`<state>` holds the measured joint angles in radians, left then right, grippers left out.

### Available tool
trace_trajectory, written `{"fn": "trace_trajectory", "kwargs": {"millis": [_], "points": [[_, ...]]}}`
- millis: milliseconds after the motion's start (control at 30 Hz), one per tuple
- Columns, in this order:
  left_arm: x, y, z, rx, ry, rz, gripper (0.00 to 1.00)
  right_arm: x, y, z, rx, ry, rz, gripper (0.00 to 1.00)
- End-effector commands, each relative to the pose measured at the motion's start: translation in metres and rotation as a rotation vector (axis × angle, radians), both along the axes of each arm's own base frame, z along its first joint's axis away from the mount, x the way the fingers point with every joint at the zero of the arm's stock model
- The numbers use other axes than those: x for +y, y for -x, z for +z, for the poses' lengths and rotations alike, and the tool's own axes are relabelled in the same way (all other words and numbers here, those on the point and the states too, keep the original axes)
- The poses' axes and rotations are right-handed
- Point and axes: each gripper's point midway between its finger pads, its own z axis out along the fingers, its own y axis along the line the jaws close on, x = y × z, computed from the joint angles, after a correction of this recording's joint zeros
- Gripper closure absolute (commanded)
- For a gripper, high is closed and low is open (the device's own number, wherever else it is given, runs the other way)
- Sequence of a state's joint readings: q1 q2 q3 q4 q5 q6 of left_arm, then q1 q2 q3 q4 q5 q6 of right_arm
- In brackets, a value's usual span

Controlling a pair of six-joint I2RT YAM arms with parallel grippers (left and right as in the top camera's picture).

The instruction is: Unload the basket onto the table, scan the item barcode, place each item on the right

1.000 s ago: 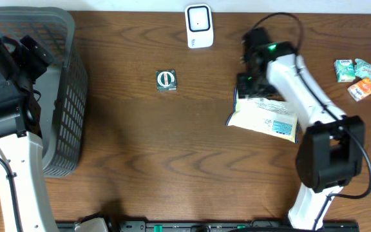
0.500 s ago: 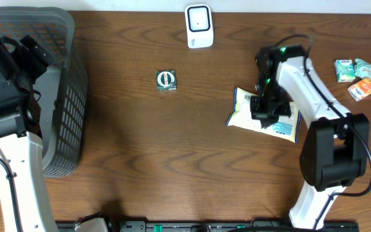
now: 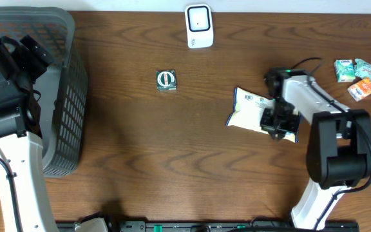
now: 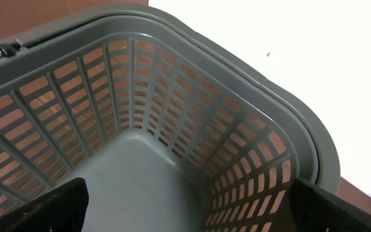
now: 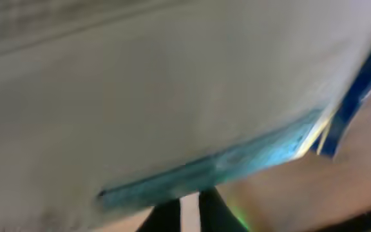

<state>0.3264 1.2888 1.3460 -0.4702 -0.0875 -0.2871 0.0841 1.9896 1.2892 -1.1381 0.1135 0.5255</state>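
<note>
The item, a white snack bag (image 3: 253,109) with a blue edge and a printed label, lies flat on the wooden table, right of centre. My right gripper (image 3: 277,121) sits on the bag's right part. In the right wrist view the bag (image 5: 172,96) fills the frame, blurred, and the two dark fingers of the gripper (image 5: 190,196) stand almost together at its blue seam. The white scanner (image 3: 198,26) stands at the table's back edge. My left gripper (image 4: 189,206) hangs wide open over the inside of the grey basket (image 4: 237,84), with nothing between its fingers.
The grey slatted basket (image 3: 69,96) takes up the left end of the table under the left arm. A small dark green box (image 3: 166,80) lies left of centre. Several small snack packets (image 3: 361,76) lie at the far right.
My right gripper has come forward from the bag's back edge onto its right part, and its jaws have closed. The bag has barely shifted. The left arm has not moved.
</note>
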Motion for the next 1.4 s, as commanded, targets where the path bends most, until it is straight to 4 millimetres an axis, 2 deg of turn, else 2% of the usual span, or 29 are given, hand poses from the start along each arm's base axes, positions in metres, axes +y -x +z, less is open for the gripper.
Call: {"fn": "trace_trajectory", "kwargs": {"millis": [0, 67, 133, 333, 700, 867, 933, 1000, 1033, 1100, 1133, 1267, 1367], "points": [[0.002, 0.000, 0.006, -0.008, -0.013, 0.002, 0.02, -0.024, -0.016, -0.003, -0.074, 0.046, -0.075, 0.87], [0.002, 0.000, 0.006, -0.008, -0.013, 0.002, 0.02, -0.030, -0.030, -0.005, -0.135, 0.039, -0.097, 0.87], [0.002, 0.000, 0.006, -0.008, -0.013, 0.002, 0.02, -0.026, -0.047, -0.008, -0.200, -0.012, -0.097, 0.85], [0.002, 0.000, 0.006, -0.008, -0.013, 0.002, 0.02, 0.029, -0.083, -0.007, -0.333, -0.302, -0.044, 0.84], [0.002, 0.000, 0.006, -0.008, -0.013, 0.002, 0.02, 0.081, -0.101, 0.001, -0.407, -0.408, 0.015, 0.78], [0.002, 0.000, 0.006, -0.008, -0.013, 0.002, 0.02, 0.082, -0.108, 0.013, -0.420, -0.411, 0.059, 0.73], [0.002, 0.000, 0.006, -0.008, -0.013, 0.002, 0.02, 0.077, -0.112, 0.022, -0.418, -0.408, 0.058, 0.68], [0.002, 0.000, 0.006, -0.008, -0.013, 0.002, 0.02, 0.072, -0.116, 0.031, -0.419, -0.406, 0.043, 0.57], [0.002, 0.000, 0.006, -0.008, -0.013, 0.002, 0.02, 0.069, -0.118, 0.035, -0.421, -0.410, 0.036, 0.49], [0.002, 0.000, 0.006, -0.008, -0.013, 0.002, 0.02, 0.069, -0.122, 0.039, -0.433, -0.444, 0.021, 0.16], [0.002, 0.000, 0.006, -0.008, -0.013, 0.002, 0.02, 0.070, -0.122, 0.041, -0.434, -0.471, 0.018, 0.11], [0.002, 0.000, 0.006, -0.008, -0.013, 0.002, 0.02, 0.077, -0.119, 0.038, -0.430, -0.521, 0.029, 0.02], [0.002, 0.000, 0.006, -0.008, -0.013, 0.002, 0.02, 0.082, -0.118, 0.029, -0.437, -0.530, 0.039, 0.01]]}}
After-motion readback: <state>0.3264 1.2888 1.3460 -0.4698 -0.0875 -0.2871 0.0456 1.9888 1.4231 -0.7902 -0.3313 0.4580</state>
